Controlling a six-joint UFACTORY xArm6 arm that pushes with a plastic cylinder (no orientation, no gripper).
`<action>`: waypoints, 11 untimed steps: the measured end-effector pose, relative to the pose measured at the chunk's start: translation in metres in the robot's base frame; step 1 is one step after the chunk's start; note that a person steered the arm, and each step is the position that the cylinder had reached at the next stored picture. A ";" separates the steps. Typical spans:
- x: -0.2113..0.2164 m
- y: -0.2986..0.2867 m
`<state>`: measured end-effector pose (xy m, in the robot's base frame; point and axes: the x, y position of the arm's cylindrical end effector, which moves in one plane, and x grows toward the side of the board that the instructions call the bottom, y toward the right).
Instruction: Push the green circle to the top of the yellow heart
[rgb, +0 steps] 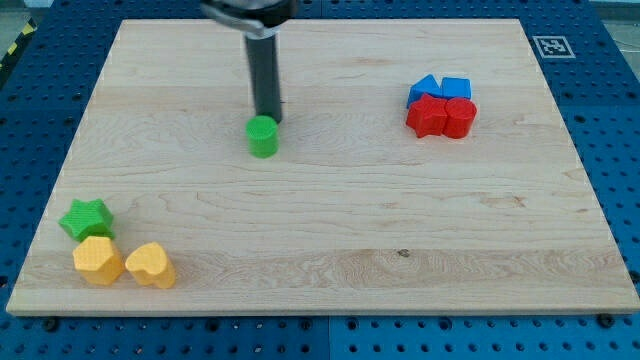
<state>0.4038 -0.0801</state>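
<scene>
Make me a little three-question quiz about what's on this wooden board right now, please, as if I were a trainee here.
1. True or false: my tip stands just above the green circle, on the side toward the view's top.
2. Which block lies nearest the yellow heart? A) the red pair B) the yellow hexagon-like block C) the blue pair
3. Fill in: the green star sits in the view's bottom-____ corner of the board.

Key: 1 true; 2 B; 3 left. The red blocks and blue blocks huddle together far off at the view's upper right.
</scene>
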 end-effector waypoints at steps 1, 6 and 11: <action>0.050 -0.011; 0.085 -0.013; 0.137 -0.059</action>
